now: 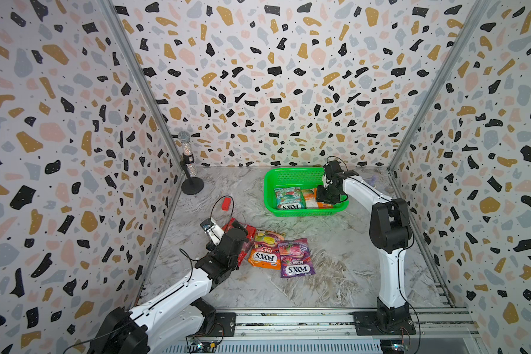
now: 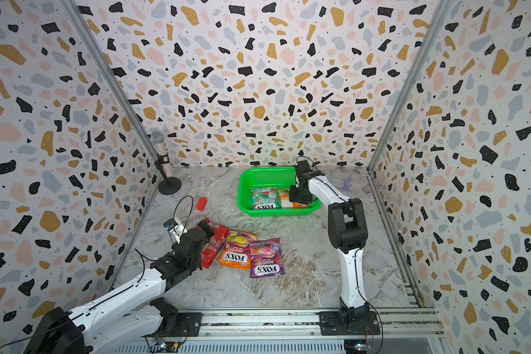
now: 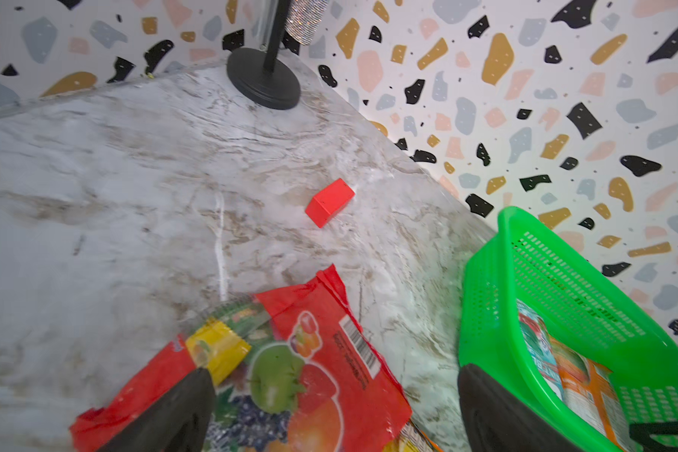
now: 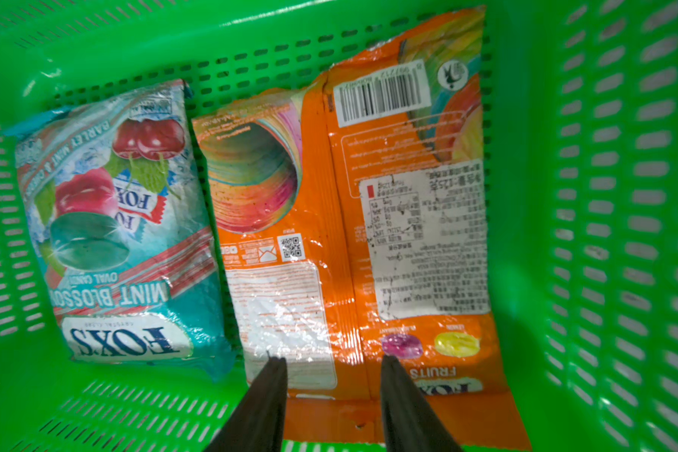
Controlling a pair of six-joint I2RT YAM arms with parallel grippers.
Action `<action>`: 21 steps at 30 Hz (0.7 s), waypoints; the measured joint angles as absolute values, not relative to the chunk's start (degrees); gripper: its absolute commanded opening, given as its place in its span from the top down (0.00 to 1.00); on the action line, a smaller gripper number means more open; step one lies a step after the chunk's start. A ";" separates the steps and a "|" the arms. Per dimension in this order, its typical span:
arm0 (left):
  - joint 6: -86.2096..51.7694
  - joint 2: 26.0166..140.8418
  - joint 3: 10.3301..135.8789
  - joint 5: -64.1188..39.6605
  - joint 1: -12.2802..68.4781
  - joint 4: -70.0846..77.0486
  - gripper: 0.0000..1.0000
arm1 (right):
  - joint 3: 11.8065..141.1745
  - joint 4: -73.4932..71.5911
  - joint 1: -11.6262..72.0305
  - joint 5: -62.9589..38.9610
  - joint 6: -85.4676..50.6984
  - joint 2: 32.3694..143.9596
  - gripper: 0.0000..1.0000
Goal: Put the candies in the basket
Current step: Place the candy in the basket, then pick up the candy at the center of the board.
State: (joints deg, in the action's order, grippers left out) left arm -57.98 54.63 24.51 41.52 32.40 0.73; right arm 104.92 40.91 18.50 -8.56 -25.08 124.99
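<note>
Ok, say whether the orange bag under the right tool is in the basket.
In. The glossy orange candy bag lies flat inside the green perforated plastic basket, beside the teal bag.

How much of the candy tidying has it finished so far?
Done: teal bag and orange bag lie in the basket, right gripper open over it. In hand: nothing; left gripper hangs open over the red bag. Remaining: that, the orange-yellow bag and purple bag, on the table.
</note>
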 measured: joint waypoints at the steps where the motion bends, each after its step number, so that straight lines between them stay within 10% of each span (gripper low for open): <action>1: -57.95 54.54 24.51 41.50 32.29 0.67 0.00 | 104.77 40.99 18.52 -8.67 -25.10 124.99 0.56; 21: -48.47 69.01 31.18 18.22 32.14 7.60 0.00 | 52.27 28.86 26.04 -15.84 -23.18 73.60 0.39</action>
